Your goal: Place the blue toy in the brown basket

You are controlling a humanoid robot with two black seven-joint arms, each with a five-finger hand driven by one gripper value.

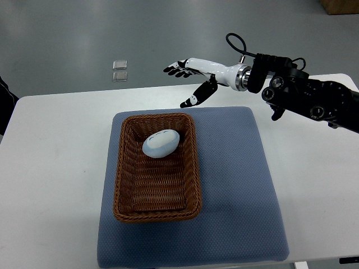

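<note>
Blue toy (161, 143) lies in the far end of the brown basket (157, 212); your right hand (193, 78) hovers beyond, fingers spread, empty.
It looks light, smooth, probably soft; cup its rounded sides.

place: lab | cues: bare grey floor (67, 33), white table (50, 168), blue mat (235, 185)

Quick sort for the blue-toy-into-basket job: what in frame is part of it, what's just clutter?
Part of the job:
- blue toy, lying inside the basket at its far end
- brown basket, on the mat
- right hand, fingers spread, empty, beyond the basket

Just lying about:
- blue mat under the basket
- white table
- two small clear squares on the floor beyond the table
</note>
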